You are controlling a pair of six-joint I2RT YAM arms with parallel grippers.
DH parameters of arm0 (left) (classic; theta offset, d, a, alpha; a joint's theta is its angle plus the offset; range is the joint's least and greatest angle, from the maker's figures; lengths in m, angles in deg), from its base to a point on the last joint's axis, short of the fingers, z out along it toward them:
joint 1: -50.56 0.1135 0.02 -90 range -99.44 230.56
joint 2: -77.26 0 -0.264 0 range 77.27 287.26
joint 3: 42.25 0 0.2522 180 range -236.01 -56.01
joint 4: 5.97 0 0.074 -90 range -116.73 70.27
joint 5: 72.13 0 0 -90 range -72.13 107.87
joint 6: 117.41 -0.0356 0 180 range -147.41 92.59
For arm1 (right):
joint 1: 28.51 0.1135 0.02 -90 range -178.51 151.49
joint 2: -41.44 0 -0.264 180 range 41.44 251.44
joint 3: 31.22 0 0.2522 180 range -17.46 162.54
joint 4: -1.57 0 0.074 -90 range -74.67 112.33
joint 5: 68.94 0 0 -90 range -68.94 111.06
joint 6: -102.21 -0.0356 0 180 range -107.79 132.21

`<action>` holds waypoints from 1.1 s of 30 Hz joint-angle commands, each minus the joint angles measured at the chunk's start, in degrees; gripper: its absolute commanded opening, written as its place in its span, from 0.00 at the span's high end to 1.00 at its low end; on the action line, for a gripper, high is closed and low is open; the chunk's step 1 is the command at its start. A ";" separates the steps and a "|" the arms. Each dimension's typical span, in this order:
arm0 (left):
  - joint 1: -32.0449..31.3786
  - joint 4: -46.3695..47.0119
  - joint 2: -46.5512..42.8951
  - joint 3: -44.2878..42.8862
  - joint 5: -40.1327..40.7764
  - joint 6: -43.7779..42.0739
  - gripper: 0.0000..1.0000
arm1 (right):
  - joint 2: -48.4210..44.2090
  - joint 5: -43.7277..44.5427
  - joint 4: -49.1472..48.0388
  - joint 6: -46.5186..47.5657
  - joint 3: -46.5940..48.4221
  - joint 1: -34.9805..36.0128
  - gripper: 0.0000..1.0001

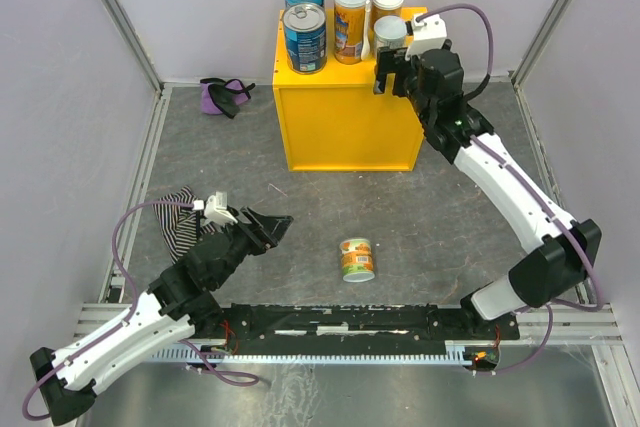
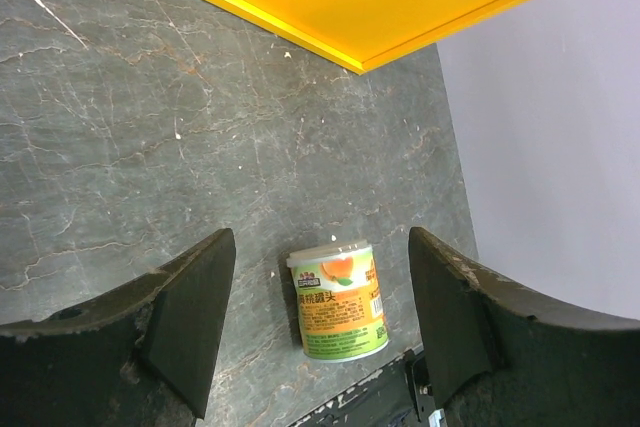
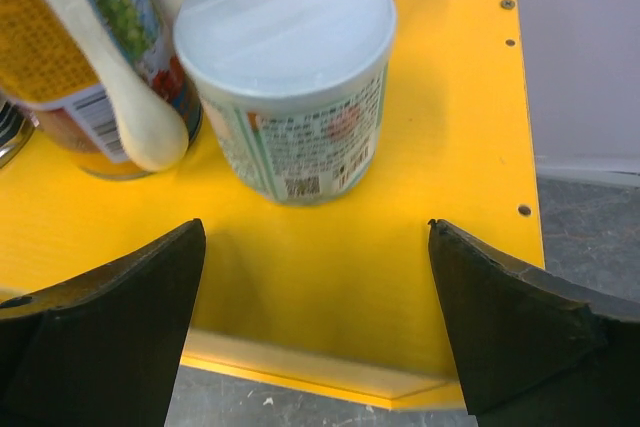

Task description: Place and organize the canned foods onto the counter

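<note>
- I count seven cans in all: six stand upright on the flat top of the big bright yellow box (image 1: 345, 122), and one lies on the grey stone-patterned floor (image 1: 450, 197).
- On the box there are two blue-labelled cans with silver tops (image 1: 305, 37) on the left, one behind the other.
- Two tall orange cans with white spoons (image 1: 351, 22) stand in the middle.
- On the right are two short cans: a pale-green can (image 3: 290, 77) in front and a short orange can (image 1: 387, 2) behind it.
- The seventh, an orange-and-green labelled can (image 1: 356, 259), lies on its side on the floor, in front of the box and well apart from it.
- My right gripper (image 3: 315, 232) hangs at the box's front right corner, fingers spread wide. The pale-green can is just beyond them, untouched.
- My left gripper (image 2: 320, 242) sits low over the floor, fingers apart and holding nothing, facing the fallen can.
- There are two cloths: one purple bundle (image 1: 222, 95) and one striped cloth (image 1: 175, 222).
</note>
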 commanded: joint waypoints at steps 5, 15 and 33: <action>0.30 2.66 0.31 -1.73 -1.19 0.32 0.24 | -9.03 1.00 5.65 -1.49 -5.08 3.94 0.01; 0.28 4.95 2.51 -0.27 -3.47 2.29 0.24 | -16.55 3.32 15.54 -6.38 -11.55 13.54 0.01; 0.27 4.68 4.13 1.85 -7.18 5.82 0.24 | -18.10 -0.52 30.38 -33.74 -28.13 23.57 0.02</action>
